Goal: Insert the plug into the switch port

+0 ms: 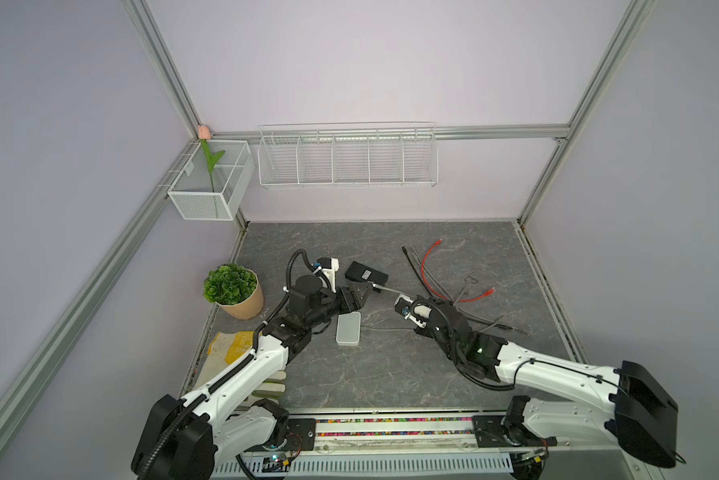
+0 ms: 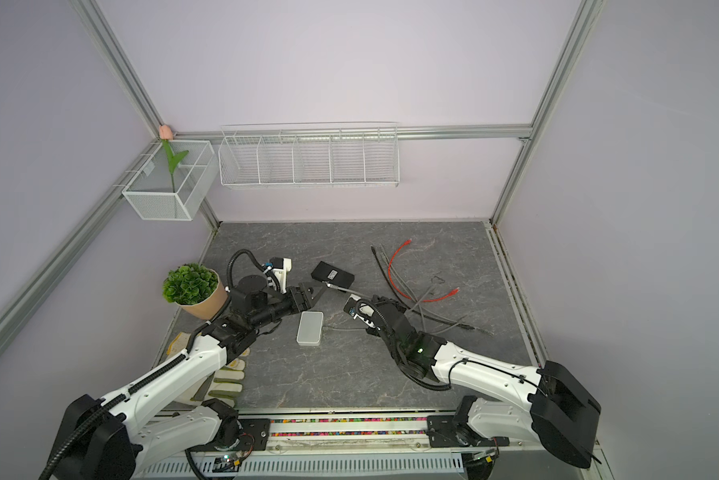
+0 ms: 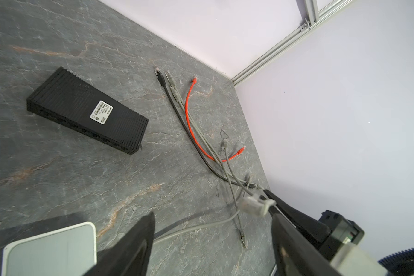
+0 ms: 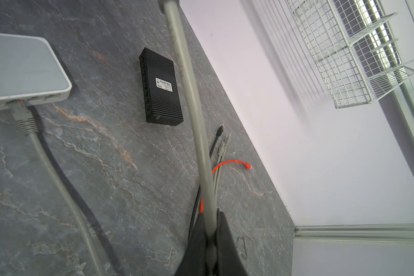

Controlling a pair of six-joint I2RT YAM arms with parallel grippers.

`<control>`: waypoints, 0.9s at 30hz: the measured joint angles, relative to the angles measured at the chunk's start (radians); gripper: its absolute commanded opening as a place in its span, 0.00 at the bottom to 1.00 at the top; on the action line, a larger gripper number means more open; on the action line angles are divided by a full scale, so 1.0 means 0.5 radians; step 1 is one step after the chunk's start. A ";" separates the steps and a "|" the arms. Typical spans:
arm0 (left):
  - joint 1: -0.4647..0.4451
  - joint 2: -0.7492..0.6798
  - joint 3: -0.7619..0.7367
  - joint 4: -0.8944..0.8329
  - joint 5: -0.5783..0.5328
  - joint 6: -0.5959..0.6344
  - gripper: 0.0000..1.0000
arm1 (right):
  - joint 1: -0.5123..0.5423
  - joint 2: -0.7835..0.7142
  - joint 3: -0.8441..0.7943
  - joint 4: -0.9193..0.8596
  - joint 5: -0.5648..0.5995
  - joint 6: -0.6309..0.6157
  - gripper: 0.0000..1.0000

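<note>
Right pincer (image 4: 210, 222) is clamped tight on the cable (image 4: 189, 95), holding its plug (image 3: 255, 205) out to the left pincer (image 3: 213, 215). That one gapes wide and grips nothing, with the plug by one fingertip. This looks like a handover. Next, it should close squarely on the plug, then line it up with a port on the black switch (image 3: 86, 112).

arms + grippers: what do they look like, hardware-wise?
White shells, black joints and black corrugated conduit on left arm and right arm. Black tapered fingers on left gripper and right gripper. White wrist camera mounts; green light on right arm.
</note>
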 measured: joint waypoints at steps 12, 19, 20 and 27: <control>0.002 0.104 0.009 0.224 0.128 -0.093 0.39 | 0.008 -0.011 0.000 -0.014 -0.086 0.024 0.07; 0.004 0.116 0.013 0.304 0.179 -0.119 0.09 | 0.008 -0.008 0.004 -0.043 -0.099 0.037 0.07; 0.004 0.116 0.015 0.324 0.188 -0.130 0.05 | 0.008 -0.005 0.005 -0.055 -0.100 0.038 0.07; 0.004 0.116 0.015 0.420 0.240 -0.148 0.00 | 0.008 0.028 0.057 -0.139 -0.108 0.075 0.07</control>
